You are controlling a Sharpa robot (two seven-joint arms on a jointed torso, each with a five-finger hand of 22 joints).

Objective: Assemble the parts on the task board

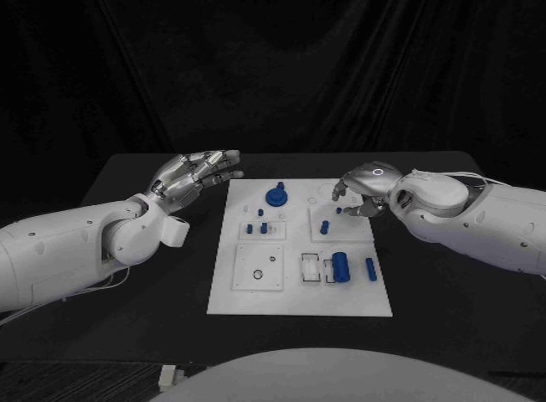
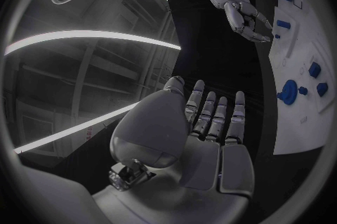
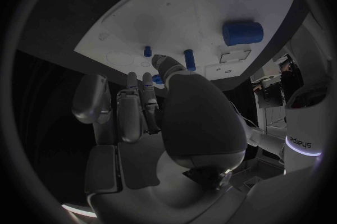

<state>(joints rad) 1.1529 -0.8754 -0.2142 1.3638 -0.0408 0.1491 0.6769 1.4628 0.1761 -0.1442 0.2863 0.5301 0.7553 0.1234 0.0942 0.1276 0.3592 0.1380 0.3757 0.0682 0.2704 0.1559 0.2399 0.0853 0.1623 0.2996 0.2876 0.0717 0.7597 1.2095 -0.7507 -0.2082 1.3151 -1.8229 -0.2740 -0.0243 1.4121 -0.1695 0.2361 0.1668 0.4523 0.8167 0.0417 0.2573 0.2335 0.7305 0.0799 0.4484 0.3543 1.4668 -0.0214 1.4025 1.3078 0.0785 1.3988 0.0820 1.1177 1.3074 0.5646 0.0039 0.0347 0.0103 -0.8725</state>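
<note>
Two shiny hands hovered by the flat white task board.
The left hand was wide open; the right hand curled, holding nothing, above small round blue pegs.

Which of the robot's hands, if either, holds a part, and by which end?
The left hand holds nothing; its fingers are spread beside the task board. The right hand hovers over the board's far right, fingers pointing down; it holds nothing either.
</note>
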